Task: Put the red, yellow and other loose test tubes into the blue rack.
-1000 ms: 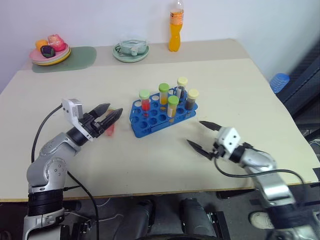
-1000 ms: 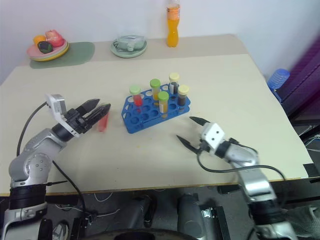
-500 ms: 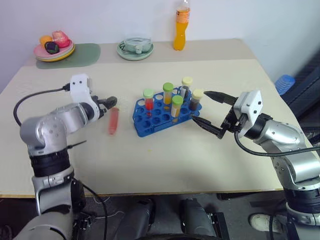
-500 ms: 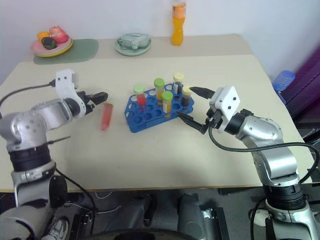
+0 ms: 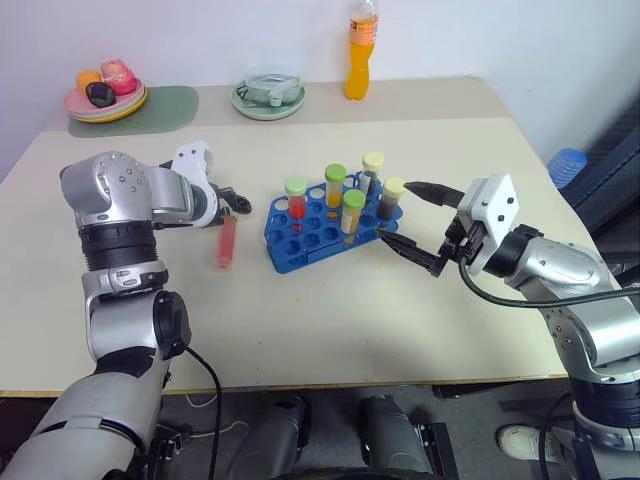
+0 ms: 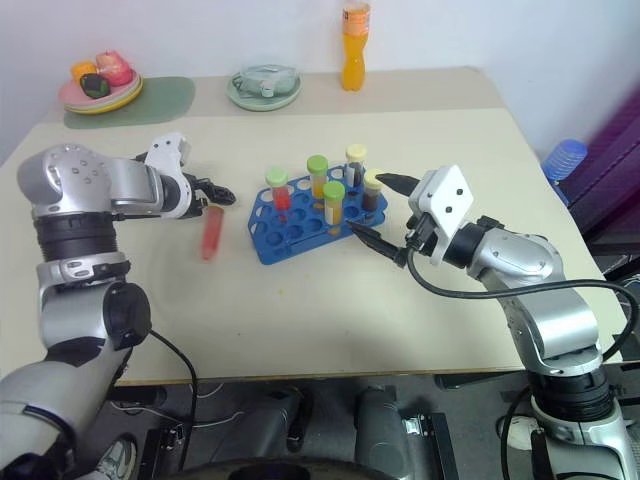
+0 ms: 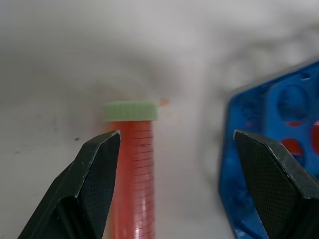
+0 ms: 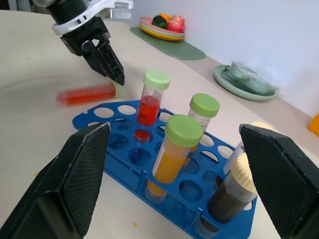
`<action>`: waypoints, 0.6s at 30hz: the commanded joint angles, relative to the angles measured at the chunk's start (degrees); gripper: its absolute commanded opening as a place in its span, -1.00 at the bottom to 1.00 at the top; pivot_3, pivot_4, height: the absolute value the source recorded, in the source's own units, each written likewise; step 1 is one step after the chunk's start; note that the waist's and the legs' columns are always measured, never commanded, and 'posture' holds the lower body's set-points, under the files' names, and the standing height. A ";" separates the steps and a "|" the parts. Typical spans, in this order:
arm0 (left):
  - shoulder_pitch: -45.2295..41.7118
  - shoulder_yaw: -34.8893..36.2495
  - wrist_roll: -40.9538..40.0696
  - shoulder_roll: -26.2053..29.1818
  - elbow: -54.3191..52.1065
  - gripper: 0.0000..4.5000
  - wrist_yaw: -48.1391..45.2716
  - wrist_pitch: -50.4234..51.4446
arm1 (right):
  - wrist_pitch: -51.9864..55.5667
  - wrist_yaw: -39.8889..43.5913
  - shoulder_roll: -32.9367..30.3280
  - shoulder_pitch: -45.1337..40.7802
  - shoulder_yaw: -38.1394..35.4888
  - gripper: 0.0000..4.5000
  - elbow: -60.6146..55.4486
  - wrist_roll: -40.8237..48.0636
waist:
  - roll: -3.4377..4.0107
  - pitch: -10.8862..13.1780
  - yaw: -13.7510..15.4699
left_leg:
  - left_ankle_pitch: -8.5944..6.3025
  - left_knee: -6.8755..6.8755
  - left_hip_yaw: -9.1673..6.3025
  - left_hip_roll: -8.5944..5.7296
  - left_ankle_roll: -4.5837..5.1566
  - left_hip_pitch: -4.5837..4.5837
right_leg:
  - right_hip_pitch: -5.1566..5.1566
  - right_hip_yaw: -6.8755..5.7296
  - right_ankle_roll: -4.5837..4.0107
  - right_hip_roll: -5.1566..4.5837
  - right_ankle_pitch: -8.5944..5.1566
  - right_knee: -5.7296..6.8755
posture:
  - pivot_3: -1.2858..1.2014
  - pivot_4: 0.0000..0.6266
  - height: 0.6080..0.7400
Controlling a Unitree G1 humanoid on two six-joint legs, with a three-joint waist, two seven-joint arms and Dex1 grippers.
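Red test tube [image 5: 227, 243] with a green cap lies flat on the beige table [image 5: 330, 320], just to the left of the blue rack [image 5: 322, 232] and not touching it. The left gripper [image 5: 238, 206] points down at the capped end of this tube with its two black fingers [image 7: 97, 184] spread wide; in the left wrist view the cap sits between them, close to one finger, and nothing is gripped. The rack stands near the middle of the table and carries five upright tubes: a red one, two orange ones with green caps, and two with pale yellow caps, one of them dark brown. The right gripper [image 5: 408, 219] hangs level at the rack's right end, its fingers wide apart and empty, the tips near the dark tube. At the table's far edge stand an orange bottle [image 5: 357, 52], a pale green dish [image 5: 267, 97] and a plate of fruit [image 5: 104, 92].
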 commanded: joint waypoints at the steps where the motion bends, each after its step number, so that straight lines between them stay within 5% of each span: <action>1: -3.56 -1.45 2.91 0.35 3.27 0.65 -0.49 0.47 | 0.21 -0.76 0.26 -0.64 -1.28 0.89 -2.98 1.00 | 0.00 0.00 0.00 | 0.00 0.01 0.00 0.00 0.00 0.00 | 0.00 0.00 0.00 0.00 0.00 0.00 | 0.03 -0.52 1.00; 18: -6.93 -4.39 13.32 -1.81 14.56 0.65 -2.34 -0.85 | 0.00 -2.38 0.52 3.64 -2.84 0.89 -5.11 0.88 | 0.00 0.00 -0.07 | 0.00 0.02 0.00 0.00 0.01 -0.01 | 0.00 0.00 0.01 0.00 0.00 0.02 | 0.03 -0.52 1.00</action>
